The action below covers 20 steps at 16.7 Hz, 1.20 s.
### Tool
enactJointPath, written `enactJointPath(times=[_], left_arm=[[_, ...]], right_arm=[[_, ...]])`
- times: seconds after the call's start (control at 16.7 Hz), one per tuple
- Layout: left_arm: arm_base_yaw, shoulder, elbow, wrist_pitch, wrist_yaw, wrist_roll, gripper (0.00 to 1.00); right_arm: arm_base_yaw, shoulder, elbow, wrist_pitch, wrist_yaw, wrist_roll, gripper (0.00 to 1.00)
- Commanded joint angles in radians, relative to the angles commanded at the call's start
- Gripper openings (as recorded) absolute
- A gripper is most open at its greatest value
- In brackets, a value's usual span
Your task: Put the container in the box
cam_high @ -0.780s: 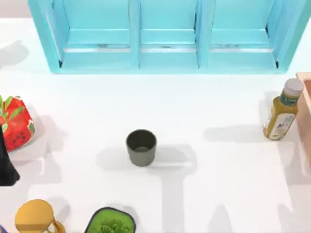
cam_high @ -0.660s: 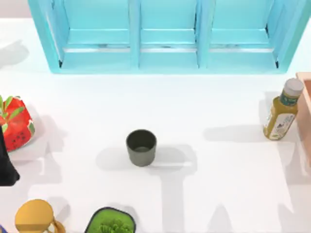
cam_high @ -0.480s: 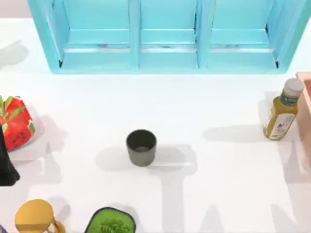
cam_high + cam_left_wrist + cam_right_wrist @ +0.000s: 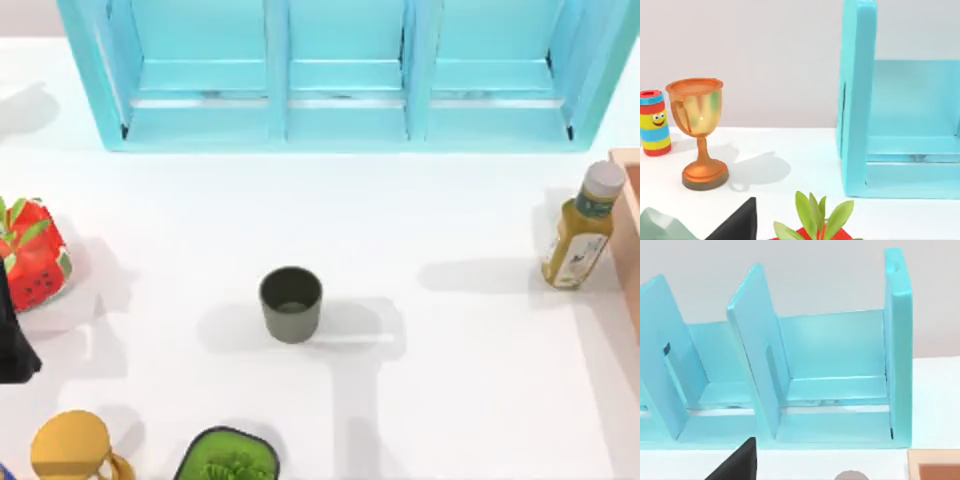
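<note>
Since the earlier top views, no object on the counter (image 4: 450,200) has shifted; only the grey shadows along the counter's near right edge have thinned out. The container (image 4: 291,303), a small dark olive-grey cup, is standing upright near the middle of the counter, mouth up, apart from everything else.

A light blue shelf unit (image 4: 340,75) with three open compartments is spanning the far side of the counter. A yellow-green bottle (image 4: 582,228) with a grey cap is standing at the right edge, just beside the wall of the box (image 4: 630,215), a tan, open-topped box cut off by the right border of the top view. At the left edge, a red strawberry-shaped item (image 4: 30,250) with green leaves is lying on the counter. A golden goblet (image 4: 72,446) is standing at the near left corner, and a black-rimmed bowl of green leaves (image 4: 228,458) is sitting just to its right.

A dark part of the left arm (image 4: 12,335) is showing at the left edge of the top view, just beside the strawberry item. Whether the left pincer is spread or pressed together cannot be told. The same applies to the right pincer.

In the left wrist view, a striped can (image 4: 654,122) with a smiling face is standing beside the goblet.
</note>
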Motion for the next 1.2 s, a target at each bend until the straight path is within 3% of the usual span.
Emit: enactJointPath(times=[0.54, 1.2], left_arm=[[0.000, 0.000, 0.000, 0.000, 0.000, 0.000, 1.00], [0.000, 0.000, 0.000, 0.000, 0.000, 0.000, 1.00]], right_arm=[[0.335, 0.905, 1.099, -0.587, 0.077, 0.291, 1.00], [0.586, 1.848, 1.980, -1.222, 0.037, 0.615, 1.00]])
